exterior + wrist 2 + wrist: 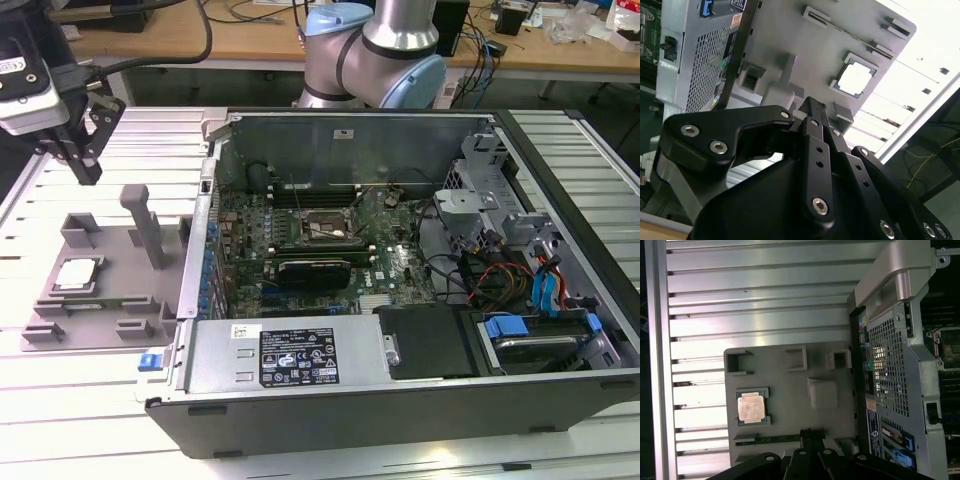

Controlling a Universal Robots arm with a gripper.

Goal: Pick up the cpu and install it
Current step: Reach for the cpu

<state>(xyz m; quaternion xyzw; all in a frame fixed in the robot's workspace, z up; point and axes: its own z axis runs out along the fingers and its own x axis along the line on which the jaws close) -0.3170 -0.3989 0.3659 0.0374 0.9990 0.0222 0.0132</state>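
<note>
The cpu [78, 274] is a small square chip with a silver top, lying flat in a recess of the grey fixture tray [130, 300] at the exterior view's left. My gripper [88, 172] hangs above and behind the tray, well clear of the chip, with its black fingers shut and nothing between them. In the first wrist view the cpu [750, 406] sits in the tray [790, 400], off to one side of the gripper [811, 432]. In the second wrist view the cpu [856, 80] shows bright beyond the gripper [816, 104]. The black socket frame [322, 228] lies on the motherboard.
An open computer case [560, 390] lies on a slatted metal table [80, 420], right beside the tray. A power supply [300, 355], a drive cage [480, 200] and loose cables [500, 280] sit inside. A tall grey post [147, 225] rises from the tray. The arm's base [375, 50] stands behind the case.
</note>
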